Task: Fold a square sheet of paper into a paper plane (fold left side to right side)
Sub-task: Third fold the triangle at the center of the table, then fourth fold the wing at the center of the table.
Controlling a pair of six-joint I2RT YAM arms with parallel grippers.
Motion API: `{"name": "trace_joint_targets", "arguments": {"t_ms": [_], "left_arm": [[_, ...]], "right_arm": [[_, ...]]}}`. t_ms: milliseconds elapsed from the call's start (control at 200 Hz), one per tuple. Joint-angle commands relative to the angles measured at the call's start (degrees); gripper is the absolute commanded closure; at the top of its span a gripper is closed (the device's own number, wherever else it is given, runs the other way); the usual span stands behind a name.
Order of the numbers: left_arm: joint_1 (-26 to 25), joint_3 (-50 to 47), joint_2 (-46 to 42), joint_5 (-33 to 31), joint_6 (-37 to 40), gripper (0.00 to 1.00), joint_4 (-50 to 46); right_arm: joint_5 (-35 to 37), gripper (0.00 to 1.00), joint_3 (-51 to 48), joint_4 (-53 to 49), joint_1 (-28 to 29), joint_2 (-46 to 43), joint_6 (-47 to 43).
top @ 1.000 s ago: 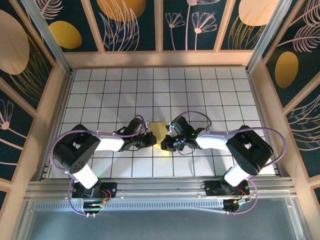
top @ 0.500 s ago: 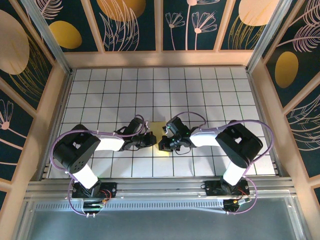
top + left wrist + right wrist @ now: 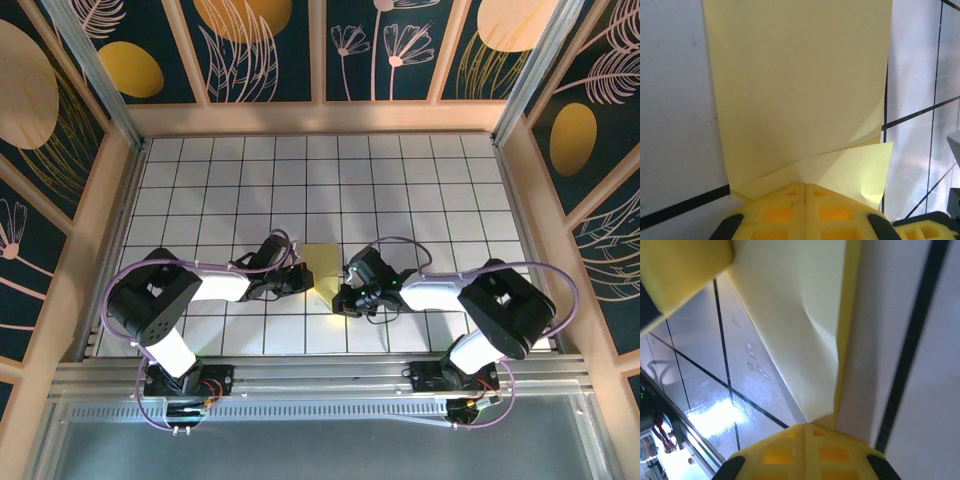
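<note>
Right gripper (image 3: 805, 426), pressing on the square sheet of paper (image 3: 795, 90), just slid rightward; left gripper (image 3: 804, 186) clamps its edge, so the fold is likely half done.

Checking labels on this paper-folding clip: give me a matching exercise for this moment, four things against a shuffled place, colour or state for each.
Things:
1. left gripper
2. right gripper
3. square sheet of paper
4. table

Descriptions:
A. white tiles with dark grid lines
B. shut, pressing on the sheet at its right side in the overhead view
C. pale yellow, with a flap folded over near the fingertips
D. shut, pinching the sheet at its left side in the overhead view

Pairs: 1-D, 2-B, 3-C, 4-A
</note>
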Motion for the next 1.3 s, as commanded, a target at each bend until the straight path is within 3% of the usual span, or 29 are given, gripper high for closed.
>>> {"name": "trace_joint_targets", "arguments": {"t_ms": [0,165,405,575,751,906,1071,1296], "left_arm": [[-0.1,-1.1,3.7,-1.2,-2.7,1.0,-2.4],[-1.7,-1.6,4.6,0.3,-8.0,1.0,1.0],[-2.5,-2.3,1.6,-1.0,-12.4,1.0,4.2],[-1.8,1.0,-3.1,-2.1,-10.4,0.73,0.6],[2.2,1.6,-8.0,-2.7,-6.8,0.57,-4.3],[6.7,0.2,-9.9,-1.3,-4.6,0.51,-5.5],[8.7,0.4,-8.8,0.1,-3.7,0.49,-4.6],[10.1,0.5,-5.6,3.1,-4.4,0.48,-1.4]], "right_arm": [[1.1,1.0,-2.1,-8.0,0.0,-2.6,0.1],[2.8,1.0,-0.3,-11.8,-3.0,-8.8,-3.6],[6.9,0.6,0.9,-9.8,-9.8,-15.4,-13.2],[6.5,0.46,2.1,-3.6,-10.9,-13.1,-19.6],[3.6,0.46,4.3,1.0,-10.4,-6.6,-22.4],[1.6,0.47,4.9,6.3,-10.2,-2.1,-22.4],[0.3,0.55,7.3,7.1,-9.9,2.6,-22.8],[0.0,0.74,7.8,6.1,-9.8,4.2,-23.2]]}}
